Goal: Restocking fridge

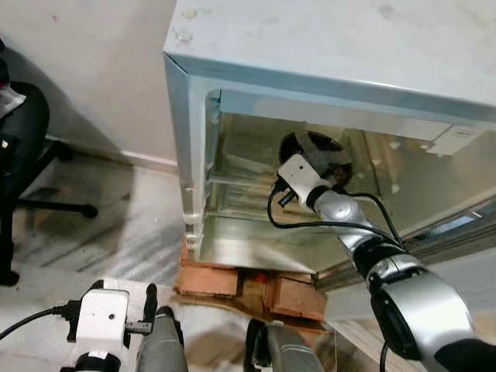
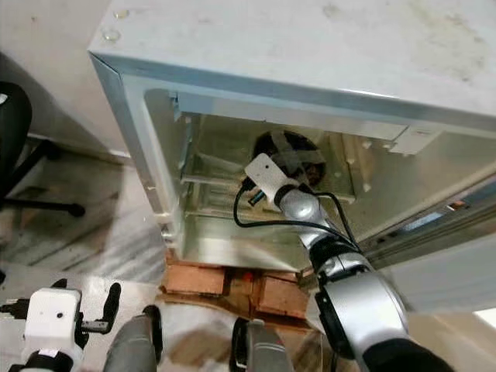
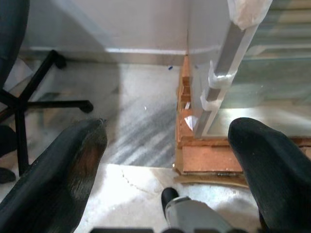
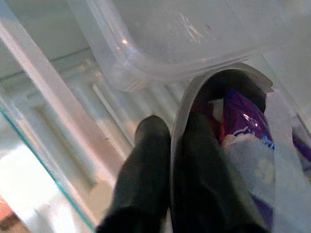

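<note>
A small white fridge (image 1: 325, 46) stands open on bricks in front of me. My right arm reaches into it, and my right gripper (image 4: 172, 133) is shut on the rim of a black bowl (image 1: 312, 149), one finger inside and one outside. The bowl (image 4: 228, 82) holds purple packets (image 4: 240, 119) under clear film and is held above a glass shelf (image 1: 240, 186). A clear plastic container (image 4: 189, 34) lies right beside the bowl's rim. My left gripper (image 3: 167, 145) hangs well above the floor at the fridge's left front corner, open with nothing between its fingers.
Red bricks (image 1: 240, 283) prop up the fridge on a marbled floor (image 1: 124, 225). A black office chair (image 1: 27, 147) stands to the left by the wall. The fridge door (image 1: 457, 229) hangs open on the right.
</note>
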